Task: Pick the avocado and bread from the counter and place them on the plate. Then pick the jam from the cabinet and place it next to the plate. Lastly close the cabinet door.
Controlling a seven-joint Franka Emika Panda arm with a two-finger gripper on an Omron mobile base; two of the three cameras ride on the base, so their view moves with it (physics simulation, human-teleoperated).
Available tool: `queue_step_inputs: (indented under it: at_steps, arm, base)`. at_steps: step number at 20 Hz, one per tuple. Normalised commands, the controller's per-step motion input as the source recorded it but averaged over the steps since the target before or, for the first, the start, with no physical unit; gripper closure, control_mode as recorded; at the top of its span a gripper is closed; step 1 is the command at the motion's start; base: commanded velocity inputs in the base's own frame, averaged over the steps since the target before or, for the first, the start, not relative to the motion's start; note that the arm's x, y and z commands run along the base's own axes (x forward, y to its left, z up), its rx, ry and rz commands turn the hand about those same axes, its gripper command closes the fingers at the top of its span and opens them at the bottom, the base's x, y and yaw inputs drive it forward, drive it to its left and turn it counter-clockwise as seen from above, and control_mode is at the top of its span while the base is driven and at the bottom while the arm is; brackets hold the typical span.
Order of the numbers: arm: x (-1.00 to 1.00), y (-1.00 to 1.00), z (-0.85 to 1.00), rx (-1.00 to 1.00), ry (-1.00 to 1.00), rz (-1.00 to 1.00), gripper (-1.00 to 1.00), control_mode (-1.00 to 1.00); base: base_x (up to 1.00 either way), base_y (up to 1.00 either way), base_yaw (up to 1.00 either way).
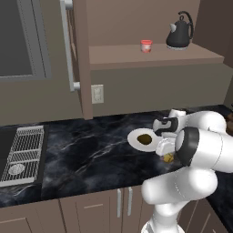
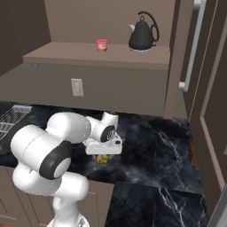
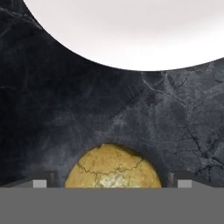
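In the left base view, a ridged grey grill [image 1: 25, 152] sits at the 9 o'clock edge of the black marble bench [image 1: 91, 154], and a white wall outlet [image 1: 97, 93] hangs higher up, well to the right of it. Further right, the white plate [image 1: 136, 138] carries the dark avocado [image 1: 144, 139] near its middle, and the golden bread roll [image 1: 168, 158] lies on the bench just off the plate at its 5 o'clock, under the robot's hand. Up on the cabinet shelf [image 1: 154, 55] the red-lidded jam jar [image 1: 146, 46] stands to the left of a black kettle [image 1: 180, 32], the two apart. In the right base view the gripper [image 2: 103, 155] points down over the bread roll, low above the bench. In the hand view the roll fills the 6 o'clock area between the two dark fingertips [image 3: 40, 183], one at each side; the jaws stand wide, wider than the roll, with bench showing between each tip and the crust, so nothing is gripped. The plate's rim curves across 12 o'clock there.
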Motion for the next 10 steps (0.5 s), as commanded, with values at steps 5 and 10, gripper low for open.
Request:
queue_step_inputs:
  at_steps: [5,10]
  arm:
    - [0.00,0.00,-0.18,-0.04,0.00,0.00,-1.00,-1.00]
    - [0.00,0.00,-0.20,-0.04,0.00,0.00,1.00,-1.00]
  base:
    - [0.00,0.00,0.00]
    - [0.00,0.00,0.00]
